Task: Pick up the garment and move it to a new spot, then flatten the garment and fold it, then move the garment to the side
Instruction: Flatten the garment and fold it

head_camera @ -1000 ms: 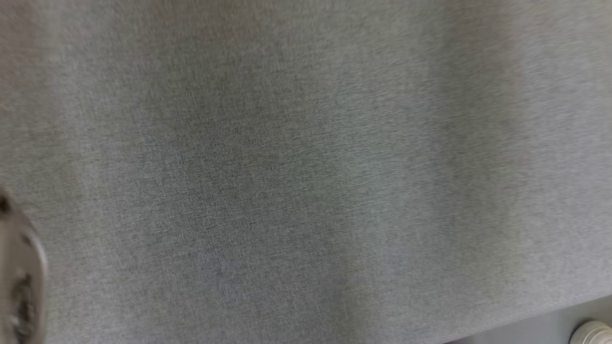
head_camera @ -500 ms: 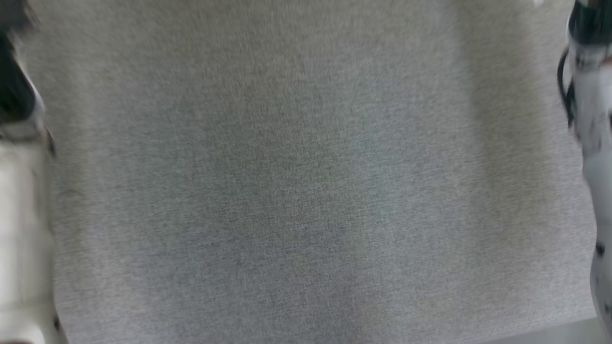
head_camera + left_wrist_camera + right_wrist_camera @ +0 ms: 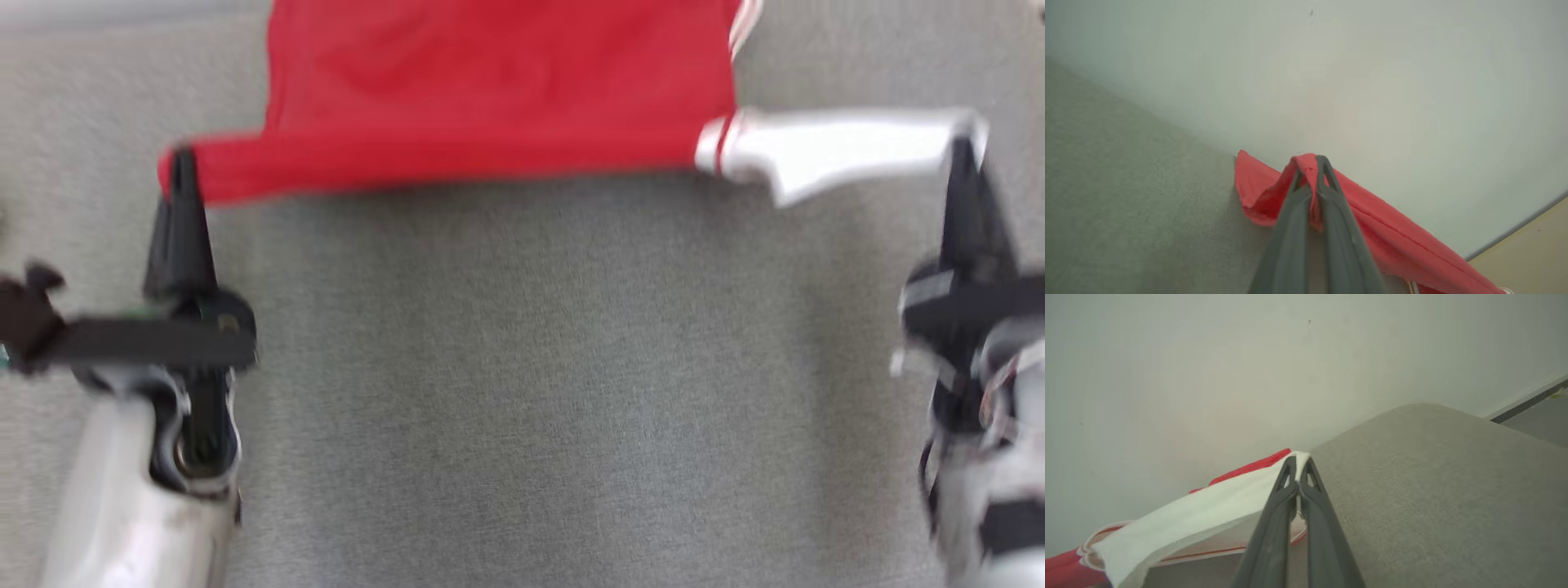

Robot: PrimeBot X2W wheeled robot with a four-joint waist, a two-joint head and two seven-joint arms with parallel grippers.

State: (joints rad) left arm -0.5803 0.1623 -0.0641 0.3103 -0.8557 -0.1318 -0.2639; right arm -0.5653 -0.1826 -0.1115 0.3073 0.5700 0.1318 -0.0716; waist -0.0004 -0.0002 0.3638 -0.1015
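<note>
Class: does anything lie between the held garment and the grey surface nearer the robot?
Nothing visible does. The left gripper and right gripper pinch the garment at its ends, and no object shows on the surface.

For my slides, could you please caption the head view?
Left end effector and right end effector hold the red-and-white garment stretched over a grey surface.

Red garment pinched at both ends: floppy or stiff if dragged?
Likely floppy: the garment bunches into folds at the left gripper, and its white sleeve stretches thin toward the right gripper. Probably light, since two fingertip pinches hold its edge taut. It may wrinkle on the grey cloth surface rather than slide cleanly.
</note>
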